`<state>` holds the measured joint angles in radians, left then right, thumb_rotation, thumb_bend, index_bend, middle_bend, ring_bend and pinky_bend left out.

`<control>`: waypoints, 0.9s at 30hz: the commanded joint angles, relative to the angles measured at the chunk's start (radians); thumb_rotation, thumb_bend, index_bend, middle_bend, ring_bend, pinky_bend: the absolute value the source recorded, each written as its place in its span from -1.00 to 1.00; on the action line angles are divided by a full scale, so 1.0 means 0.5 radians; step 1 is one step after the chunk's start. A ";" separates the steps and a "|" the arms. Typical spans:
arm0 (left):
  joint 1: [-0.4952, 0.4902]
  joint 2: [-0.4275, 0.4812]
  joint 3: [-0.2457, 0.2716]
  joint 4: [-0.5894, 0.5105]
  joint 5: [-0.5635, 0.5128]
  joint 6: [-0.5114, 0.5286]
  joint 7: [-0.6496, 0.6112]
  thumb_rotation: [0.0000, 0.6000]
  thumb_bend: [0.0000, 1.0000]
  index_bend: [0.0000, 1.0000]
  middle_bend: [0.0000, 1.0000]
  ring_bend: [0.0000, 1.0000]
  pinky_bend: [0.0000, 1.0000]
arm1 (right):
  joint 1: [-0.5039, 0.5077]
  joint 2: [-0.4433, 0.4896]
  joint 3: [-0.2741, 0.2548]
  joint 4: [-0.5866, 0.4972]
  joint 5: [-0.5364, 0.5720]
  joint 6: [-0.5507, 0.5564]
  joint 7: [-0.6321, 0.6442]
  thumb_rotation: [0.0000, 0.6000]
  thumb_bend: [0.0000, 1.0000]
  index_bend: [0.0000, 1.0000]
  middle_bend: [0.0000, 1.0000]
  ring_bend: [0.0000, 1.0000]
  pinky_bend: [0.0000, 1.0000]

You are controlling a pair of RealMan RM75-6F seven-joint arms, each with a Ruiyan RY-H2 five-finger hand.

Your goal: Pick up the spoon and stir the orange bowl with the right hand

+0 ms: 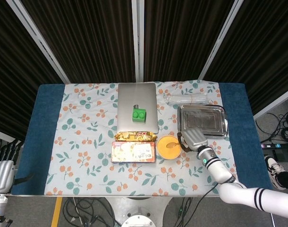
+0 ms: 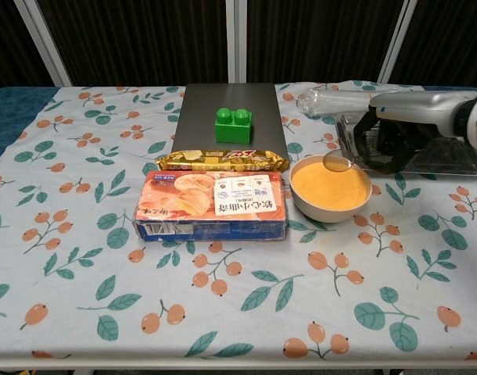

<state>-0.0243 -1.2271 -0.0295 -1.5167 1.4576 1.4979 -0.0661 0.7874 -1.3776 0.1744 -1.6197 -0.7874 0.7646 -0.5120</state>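
Covering the table is a white cloth (image 1: 87, 156) with leaves and orange berries on it. Blue shows at both side edges of the table (image 1: 47, 123). Dark curtains (image 1: 92, 38) with pale strips hang behind it. Cables (image 1: 281, 127) lie on the floor at the right.

A grey board (image 2: 223, 105) lies at the back middle, and a green block (image 2: 233, 123) sits on it. Just in front of the board lies a gold snack bar (image 2: 223, 162). A cookie box (image 2: 211, 205) lies right in front of the bar. A clear bottle (image 2: 332, 100) lies on its side at the back right. A metal tray (image 1: 203, 120) sits in front of the bottle.

The orange bowl (image 2: 331, 187) stands just right of the box and bar, near the tray. It is full of something orange.

The right hand (image 2: 387, 141) is beside the bowl, over the tray's front corner. Its fingers are clamped on the spoon (image 2: 336, 162). The spoon's long side runs left to right. Its round end points left, over the bowl's back rim. I cannot tell if it touches the orange stuff.

The left hand (image 1: 2, 175) is at the far left edge, off the table. Its fingers are apart.
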 commanded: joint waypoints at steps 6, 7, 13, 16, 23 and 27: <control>0.003 0.002 -0.001 0.002 -0.008 -0.007 -0.001 1.00 -0.79 -0.78 -0.84 -0.94 -0.86 | 0.212 -0.171 -0.049 0.148 0.240 -0.063 -0.093 1.00 -0.34 -0.08 0.84 0.80 1.00; 0.003 0.003 -0.003 -0.001 -0.008 -0.005 -0.004 1.00 -0.79 -0.78 -0.84 -0.94 -0.86 | 0.219 -0.168 -0.056 0.142 0.244 -0.058 -0.093 1.00 -0.36 -0.13 0.84 0.79 1.00; 0.005 0.010 -0.001 -0.004 -0.003 -0.005 -0.019 1.00 -0.79 -0.78 -0.84 -0.94 -0.86 | 0.225 -0.093 -0.097 0.064 0.200 0.008 -0.070 1.00 -0.50 -0.41 0.84 0.79 1.00; 0.006 0.009 0.000 -0.002 0.003 -0.003 -0.024 1.00 -0.79 -0.78 -0.84 -0.94 -0.86 | 0.210 -0.039 -0.107 0.008 0.105 0.097 -0.067 1.00 -0.54 -0.42 0.84 0.79 1.00; 0.006 0.005 0.004 0.003 0.010 -0.007 -0.039 1.00 -0.79 -0.78 -0.84 -0.94 -0.86 | 0.164 0.013 -0.162 -0.058 -0.114 0.257 -0.088 1.00 -0.54 -0.13 0.88 0.82 1.00; 0.009 -0.005 0.003 0.012 0.006 -0.004 -0.035 1.00 -0.79 -0.78 -0.84 -0.94 -0.86 | 0.153 -0.033 -0.189 -0.028 -0.135 0.286 -0.102 1.00 -0.54 -0.06 0.89 0.84 1.00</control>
<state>-0.0198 -1.2293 -0.0280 -1.5108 1.4607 1.4959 -0.0834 0.8661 -1.3873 0.0841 -1.6392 -0.8524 0.9033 -0.5595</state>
